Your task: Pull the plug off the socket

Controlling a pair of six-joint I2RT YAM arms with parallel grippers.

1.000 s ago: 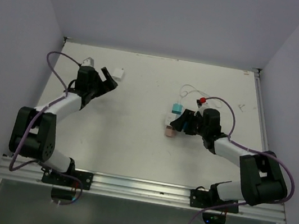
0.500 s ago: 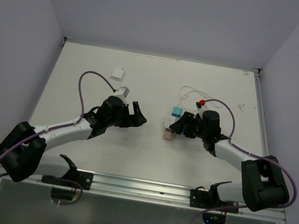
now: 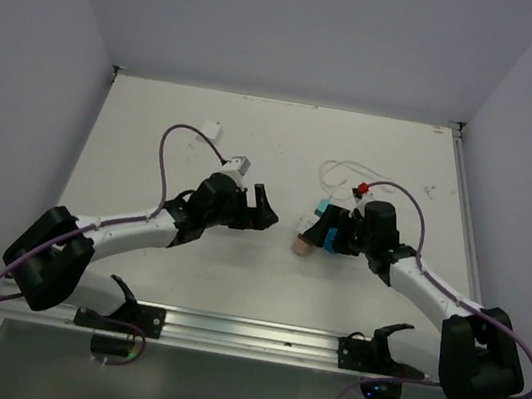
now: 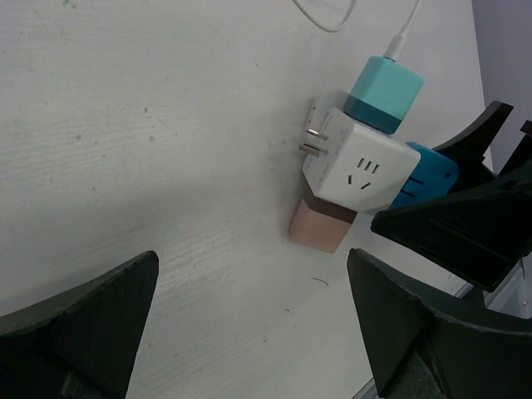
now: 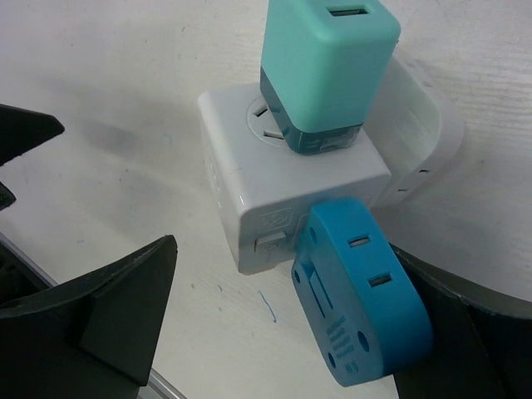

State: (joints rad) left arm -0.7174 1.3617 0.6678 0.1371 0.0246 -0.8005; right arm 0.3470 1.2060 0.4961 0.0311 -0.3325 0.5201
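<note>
Between wide-spread right gripper (image 3: 329, 233) jaws, socket (image 5: 283, 187), blue plug (image 5: 362, 303) attached

On the table (image 3: 284, 152), right of the middle, lies the socket (image 4: 362, 166). A plug with a cable (image 4: 382, 93) sits in its far side, a flat plug (image 4: 424, 174) in its right side, a third plug (image 4: 320, 229) in its near side. The left gripper (image 3: 256, 210) is to its left, apart; the right gripper (image 5: 283, 307) is around the flat plug. A small block (image 3: 210, 130) lies well apart, far left
</note>
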